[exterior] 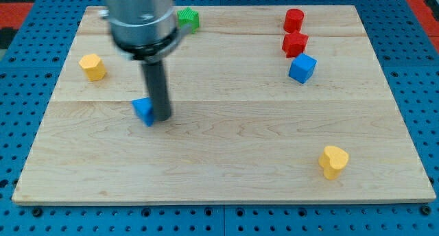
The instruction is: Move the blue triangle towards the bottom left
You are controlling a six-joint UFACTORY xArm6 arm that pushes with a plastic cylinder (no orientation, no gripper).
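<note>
A pale wooden board (226, 160) lies on a blue perforated table (14, 92), and left of its centre a small blue triangle (143, 110) touches my tip (161, 116) on the view's left, the bare rod grasping nothing; no writing is readable.
</note>
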